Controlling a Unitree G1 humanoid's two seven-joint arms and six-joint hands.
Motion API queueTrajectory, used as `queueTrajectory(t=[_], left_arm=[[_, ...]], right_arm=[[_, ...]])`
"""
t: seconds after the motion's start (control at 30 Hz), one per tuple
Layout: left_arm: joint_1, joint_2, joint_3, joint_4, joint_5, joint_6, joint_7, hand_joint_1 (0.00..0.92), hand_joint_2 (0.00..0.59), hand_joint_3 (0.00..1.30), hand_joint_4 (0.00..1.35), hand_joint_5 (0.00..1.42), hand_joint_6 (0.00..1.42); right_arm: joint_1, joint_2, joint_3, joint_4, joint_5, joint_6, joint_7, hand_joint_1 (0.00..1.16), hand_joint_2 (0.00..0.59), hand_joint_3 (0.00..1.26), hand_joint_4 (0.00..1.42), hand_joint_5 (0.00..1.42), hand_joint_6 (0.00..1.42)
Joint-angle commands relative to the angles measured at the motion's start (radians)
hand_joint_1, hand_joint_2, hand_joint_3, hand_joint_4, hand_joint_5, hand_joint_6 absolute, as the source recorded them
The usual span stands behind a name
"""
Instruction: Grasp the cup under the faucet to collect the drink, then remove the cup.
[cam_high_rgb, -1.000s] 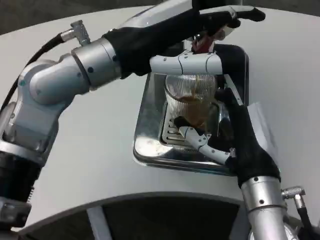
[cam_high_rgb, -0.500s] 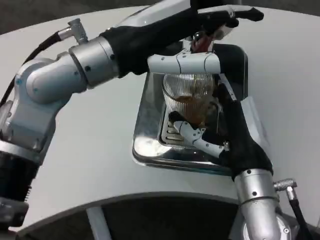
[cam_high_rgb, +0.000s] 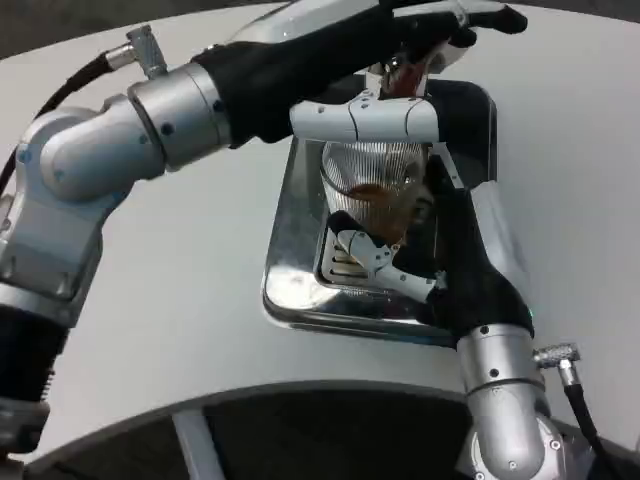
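The right hand (cam_high_rgb: 400, 270) reaches in from the near side, fingers wrapped around the ribbed cup (cam_high_rgb: 372, 190) of brown drink over the steel drip tray (cam_high_rgb: 290, 270). The left hand (cam_high_rgb: 440, 25) stretches across the far side onto the faucet (cam_high_rgb: 400, 75); its grip is hard to make out.

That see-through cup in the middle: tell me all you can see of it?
The cup is clear, ribbed plastic by its look, wider at the rim than at the base. It holds brown drink, part full. It stands roughly upright over the slotted grate of the shiny metal drip tray, on the white table. The right hand grips it low down, white fingers curled round its base. The left hand reaches across just above its rim; whether they touch, I cannot tell.
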Motion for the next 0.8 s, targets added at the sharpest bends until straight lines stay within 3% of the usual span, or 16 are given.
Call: queueTrajectory(t=[0.03,0.8], left_arm=[[0.03,0.018,-0.006,-0.009,0.005,0.013,-0.03,0.0,0.107,0.15,0.04,0.11,0.19],[0.019,0.027,-0.016,-0.004,0.033,-0.014,-0.038,0.0,0.107,0.15,0.04,0.11,0.19]], right_arm=[[-0.009,0.013,0.006,0.026,-0.002,0.014,-0.011,0.73,0.233,0.06,0.08,0.15,0.11],[-0.052,0.036,0.003,0.058,0.005,0.052,-0.018,0.73,0.238,0.06,0.08,0.15,0.11]])
